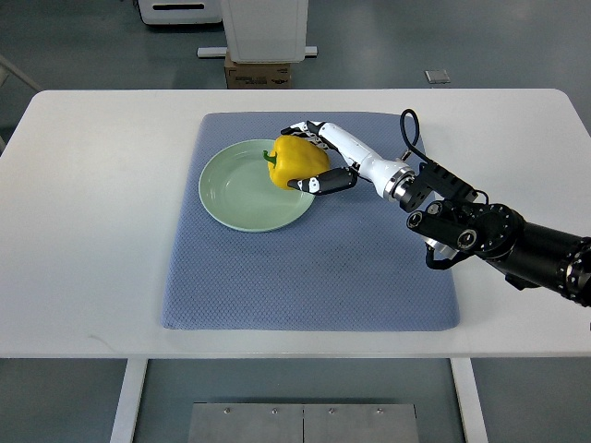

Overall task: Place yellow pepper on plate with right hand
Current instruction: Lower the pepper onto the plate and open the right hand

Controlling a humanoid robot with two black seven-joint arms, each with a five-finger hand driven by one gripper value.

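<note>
A yellow pepper [295, 161] with a green stem sits at the right edge of a pale green plate [240, 189], over its rim. My right hand [319, 159] comes in from the right edge and its white and black fingers are curled around the pepper, thumb below and fingers behind it. Whether the pepper rests on the plate or hangs just above it I cannot tell. The left arm is out of view.
The plate lies on a blue-grey mat [305, 268] on a white table [92, 231]. A cardboard box [259, 74] and a white machine base [266, 28] stand beyond the table's far edge.
</note>
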